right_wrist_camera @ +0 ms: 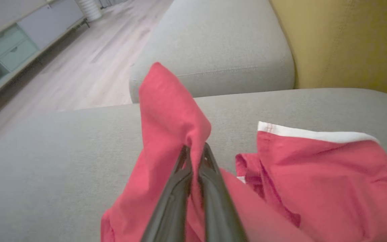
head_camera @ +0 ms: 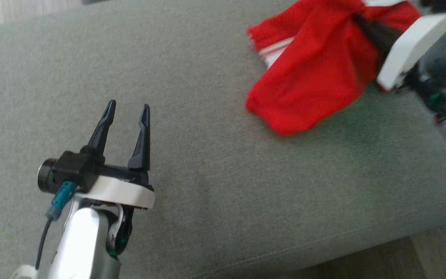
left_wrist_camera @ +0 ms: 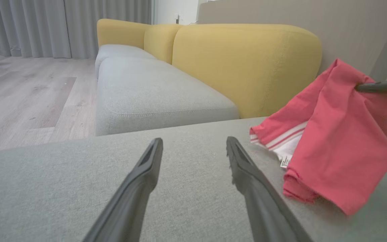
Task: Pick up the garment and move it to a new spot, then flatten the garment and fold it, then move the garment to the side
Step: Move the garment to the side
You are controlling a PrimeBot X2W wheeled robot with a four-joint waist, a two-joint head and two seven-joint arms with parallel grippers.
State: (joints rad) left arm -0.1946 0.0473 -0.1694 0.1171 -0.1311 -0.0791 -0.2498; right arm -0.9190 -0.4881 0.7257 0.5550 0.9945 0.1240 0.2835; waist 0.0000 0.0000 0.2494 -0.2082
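A: Clearance around the left gripper (head_camera: 128, 104)?
B: Bare grey cushion (head_camera: 207, 174) on every side. The red garment (head_camera: 312, 73) obstructs the far right, pinched in the right gripper (right_wrist_camera: 196, 148). The yellow backrest (left_wrist_camera: 244, 64) walls the far edge. Floor (head_camera: 420, 259) lies beyond the near edge.

Left gripper (left_wrist_camera: 194, 141), spread wide, sits near the seemingly lifted garment (left_wrist_camera: 341, 144).

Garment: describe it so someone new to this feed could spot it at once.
Start at the wide grey seat cushion by the yellow backrest. On its right side sits a bunched garment, pinched up by the right gripper. It is the one bright red thing there, with white striped trim.
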